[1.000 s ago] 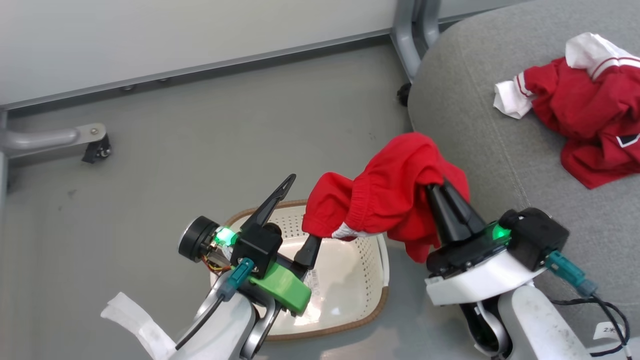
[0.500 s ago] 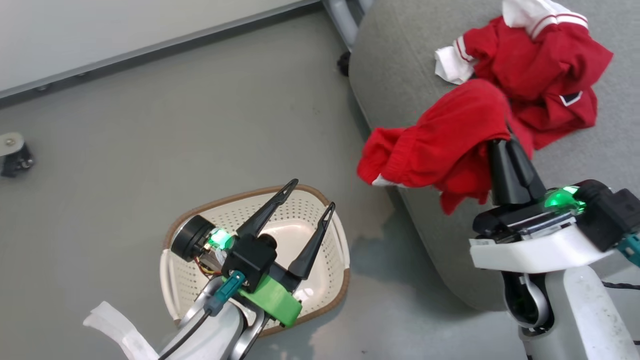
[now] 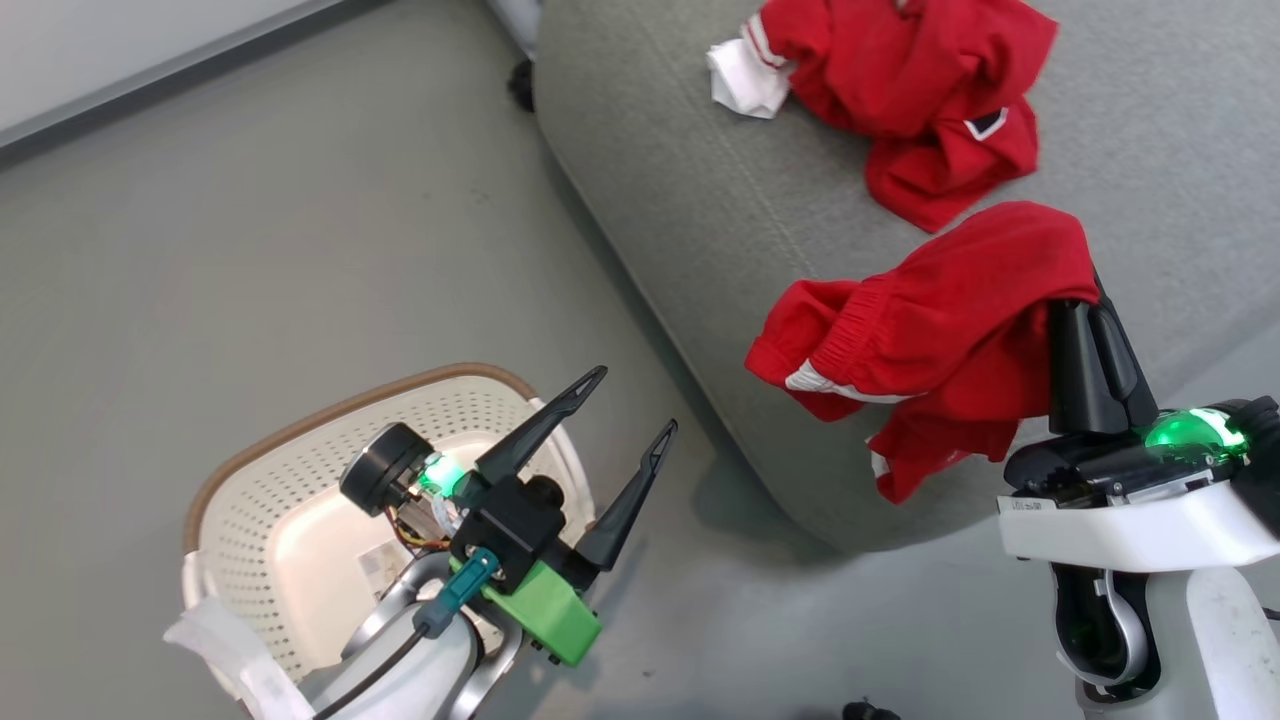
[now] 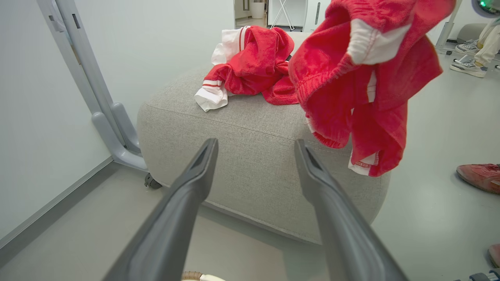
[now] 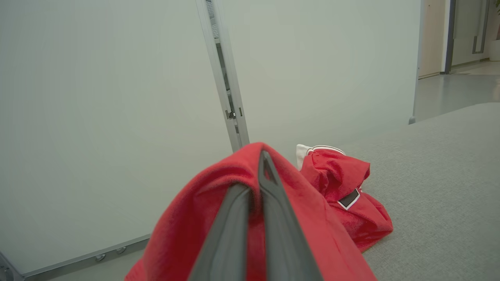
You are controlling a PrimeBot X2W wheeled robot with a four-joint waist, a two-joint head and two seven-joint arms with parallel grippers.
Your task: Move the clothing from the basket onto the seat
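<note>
The red shorts with white trim hang from my right gripper, which is shut on them above the near edge of the light-grey seat. Those shorts dangle over the seat in the left wrist view, and drape over my shut right gripper in the right wrist view. The red top with white panels lies crumpled on the seat farther back. My left gripper is open with nothing in it, beside the cream basket on the floor.
Grey floor lies between the basket and the seat. A grey metal frame leg and a caster stand by the seat's far corner against a white wall. A person's red shoe is on the floor at the right of the seat.
The head camera has swung right, shifting the whole picture left. My right gripper has carried the shorts from over the floor by the basket to above the seat's edge. The left gripper stays open.
</note>
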